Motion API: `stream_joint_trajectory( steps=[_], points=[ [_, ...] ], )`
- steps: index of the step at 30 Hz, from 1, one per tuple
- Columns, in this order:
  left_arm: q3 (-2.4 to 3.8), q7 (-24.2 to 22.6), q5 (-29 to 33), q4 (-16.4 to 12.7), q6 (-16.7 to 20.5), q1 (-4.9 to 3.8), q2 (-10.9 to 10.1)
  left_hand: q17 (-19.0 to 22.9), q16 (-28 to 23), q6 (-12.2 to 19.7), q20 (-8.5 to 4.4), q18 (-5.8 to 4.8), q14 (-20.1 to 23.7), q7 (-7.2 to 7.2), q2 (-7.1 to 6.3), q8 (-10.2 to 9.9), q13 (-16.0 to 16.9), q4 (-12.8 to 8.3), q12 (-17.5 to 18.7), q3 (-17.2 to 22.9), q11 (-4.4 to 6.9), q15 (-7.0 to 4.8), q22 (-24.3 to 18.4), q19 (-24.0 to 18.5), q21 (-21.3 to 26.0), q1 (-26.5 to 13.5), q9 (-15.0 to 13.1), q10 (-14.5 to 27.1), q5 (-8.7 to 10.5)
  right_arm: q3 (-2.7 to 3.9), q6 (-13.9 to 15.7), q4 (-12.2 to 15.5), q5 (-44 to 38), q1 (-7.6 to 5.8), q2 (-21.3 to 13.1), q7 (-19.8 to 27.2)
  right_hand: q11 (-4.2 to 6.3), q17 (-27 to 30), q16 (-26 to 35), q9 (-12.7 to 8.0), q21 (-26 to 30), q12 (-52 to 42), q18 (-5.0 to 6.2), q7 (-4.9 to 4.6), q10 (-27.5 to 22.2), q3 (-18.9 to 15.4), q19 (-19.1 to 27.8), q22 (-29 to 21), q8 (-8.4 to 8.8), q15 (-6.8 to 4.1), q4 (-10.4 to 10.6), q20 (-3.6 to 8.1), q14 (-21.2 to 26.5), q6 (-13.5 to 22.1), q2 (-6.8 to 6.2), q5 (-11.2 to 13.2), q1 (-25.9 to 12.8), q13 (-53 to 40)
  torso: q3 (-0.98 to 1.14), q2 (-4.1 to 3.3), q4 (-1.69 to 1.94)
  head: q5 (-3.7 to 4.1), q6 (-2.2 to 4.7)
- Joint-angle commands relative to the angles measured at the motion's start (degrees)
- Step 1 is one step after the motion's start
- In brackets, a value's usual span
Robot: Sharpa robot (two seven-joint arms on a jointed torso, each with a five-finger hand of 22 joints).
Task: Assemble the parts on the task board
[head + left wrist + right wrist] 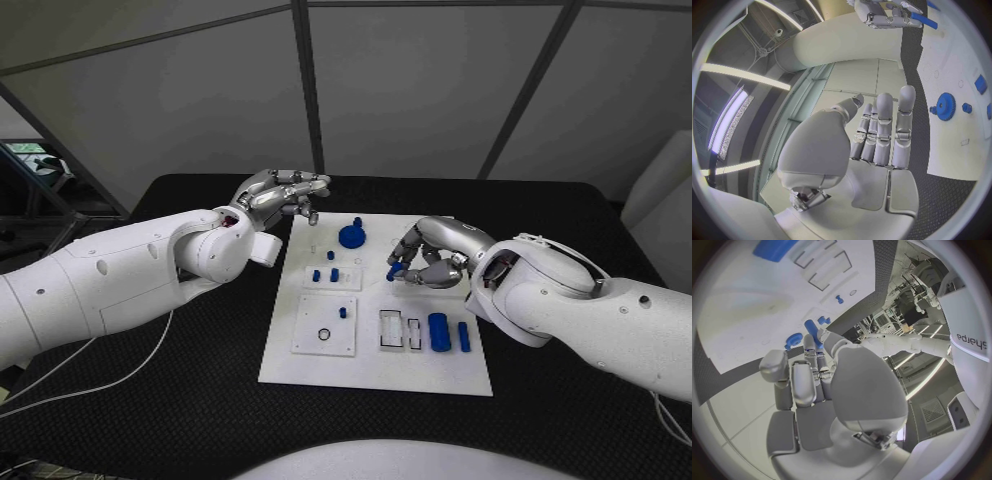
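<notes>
From the head view I have the right hand (pixel 428 258) well above the middle of the task board (pixel 378 372), fingers curled in on a small blue peg (pixel 394 268) pinched at their tips; the left hand (pixel 283 194) hangs off the board's far left corner, fingers loosely bent and holding nothing. The blue gear (pixel 352 237) sits near the far edge, two short pegs (pixel 326 274) stand in the raised plate beside it, and two blue cylinders (pixel 449 333) lie by the empty slots at the near right. My worry here is the thin pinch: if I tilt the peg on the way down it could jam at a hole's lip or slip out and roll. In the left wrist view the left hand (pixel 879 130) is part open, with the gear (pixel 945 106) near it, so a careless sweep could knock it. In the right wrist view the fingers (pixel 807 375) hide part of the peg (pixel 812 330), so I cannot judge its alignment.
</notes>
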State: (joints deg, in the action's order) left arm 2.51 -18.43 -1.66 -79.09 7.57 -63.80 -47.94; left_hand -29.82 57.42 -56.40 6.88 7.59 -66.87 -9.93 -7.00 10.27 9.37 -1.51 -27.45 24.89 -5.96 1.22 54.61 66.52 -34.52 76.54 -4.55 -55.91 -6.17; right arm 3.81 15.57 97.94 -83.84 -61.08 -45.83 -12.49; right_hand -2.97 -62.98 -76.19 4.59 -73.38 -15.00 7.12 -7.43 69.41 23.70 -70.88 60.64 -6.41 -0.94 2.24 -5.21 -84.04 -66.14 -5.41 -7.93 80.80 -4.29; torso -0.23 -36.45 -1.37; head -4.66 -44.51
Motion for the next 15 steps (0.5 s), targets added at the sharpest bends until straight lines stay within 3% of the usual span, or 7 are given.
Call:
stream_joint_trajectory(
  steps=[1,9,12,15],
  points=[
    [0.04,-0.05,-0.16,0.07,-0.65,-0.07,0.29,0.07,0.05,0.48,0.03,2.9,0.3,0.07,0.39,-0.01,-0.09,0.11,-0.04,-0.34,0.09,0.13,-0.06,-0.23,0.35,-0.19,0.08,0.42,0.22,0.07,0.99,0.42,3.06,-0.05,1.6,1.37,0.04,0.05,-0.05,0.74,-0.2,0.19,-0.85,0.5,0.25,-0.08,0.06,-0.02,-0.1,-0.42,0.36,0.21,-1.33,-0.61,-0.07,0.13,-0.5,0.04,-0.04,-0.12,0.01,-0.25,0.11],
    [0.05,-0.04,-0.16,0.28,-0.82,-0.07,0.9,0.07,0.05,0.48,0.03,2.9,0.3,0.07,0.39,-0.01,-0.09,0.11,-0.04,-0.34,0.09,0.13,-0.06,-0.23,0.35,-0.19,0.08,0.42,0.22,-0.5,0.53,-0.44,2.81,0.11,7.4,3.24,0.04,0.16,0.0,0.74,-0.18,0.37,-0.83,0.48,0.25,0.1,0.11,-0.07,-0.02,-0.42,0.36,0.21,-1.32,-0.53,0.01,-0.28,-0.48,0.05,0.02,-0.2,0.16,-0.96,-0.15],
    [0.05,-0.02,-0.16,0.34,-0.89,-0.07,1.12,0.13,0.08,0.51,0.03,2.9,0.32,0.08,0.46,0.02,-0.09,0.07,-0.07,-0.36,0.11,0.13,-0.1,-0.2,0.39,-0.05,0.07,0.45,0.2,-1.47,0.26,-0.39,2.21,0.25,9.62,4.17,0.03,0.22,0.03,0.74,-0.16,0.42,-0.83,0.48,0.25,0.14,0.13,-0.1,0.0,-0.42,0.34,0.21,-1.31,-0.52,0.01,-0.37,-0.47,0.05,-0.04,-0.24,0.1,-1.67,-0.48],
    [0.05,0.01,-0.15,0.35,-0.94,-0.08,1.27,0.13,0.08,0.51,0.03,2.9,0.32,0.08,0.46,0.02,-0.09,0.07,-0.07,-0.36,0.11,0.13,-0.1,-0.2,0.39,-0.05,0.07,0.45,0.2,-2.44,-0.03,-0.63,1.72,0.32,10.84,4.65,0.03,0.21,0.03,0.74,-0.15,0.46,-0.82,0.47,0.24,0.18,0.14,-0.11,0.01,-0.42,0.32,0.21,-1.31,-0.51,0.02,-0.47,-0.44,0.05,-0.05,-0.21,0.1,-1.89,-0.66]
  ],
)
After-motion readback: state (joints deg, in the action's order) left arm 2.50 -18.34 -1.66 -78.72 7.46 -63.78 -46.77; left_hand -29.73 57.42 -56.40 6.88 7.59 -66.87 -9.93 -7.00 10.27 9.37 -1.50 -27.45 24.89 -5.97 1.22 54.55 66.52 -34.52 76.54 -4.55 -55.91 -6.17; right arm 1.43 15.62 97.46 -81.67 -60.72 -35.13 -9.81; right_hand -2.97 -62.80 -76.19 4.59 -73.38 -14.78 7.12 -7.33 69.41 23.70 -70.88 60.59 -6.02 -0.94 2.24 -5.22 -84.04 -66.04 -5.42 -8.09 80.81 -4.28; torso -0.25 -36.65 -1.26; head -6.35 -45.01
